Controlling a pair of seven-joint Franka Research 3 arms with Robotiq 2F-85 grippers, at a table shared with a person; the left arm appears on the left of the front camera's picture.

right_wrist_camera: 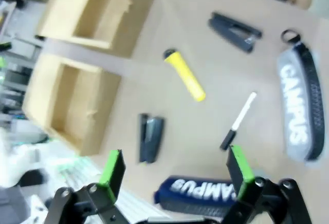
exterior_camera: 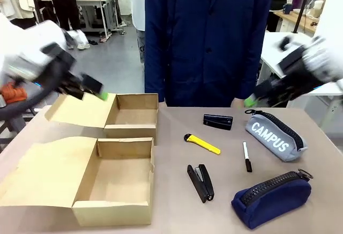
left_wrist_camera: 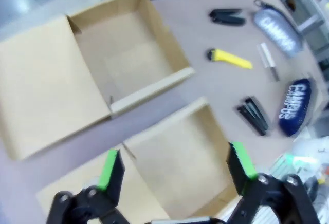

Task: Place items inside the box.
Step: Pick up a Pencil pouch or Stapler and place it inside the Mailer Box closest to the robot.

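Note:
Two open, empty cardboard boxes stand at the left, a near box and a far box. On the table to their right lie a yellow utility knife, a black stapler, a marker, a second black stapler, a grey pouch and a navy pouch. My left gripper hovers open above the boxes. Open too, my right gripper hangs above the items, over the navy pouch and marker.
A person in a navy coat stands at the table's far edge. The boxes' flaps spread out to the left. Bare table shows between the boxes and the items.

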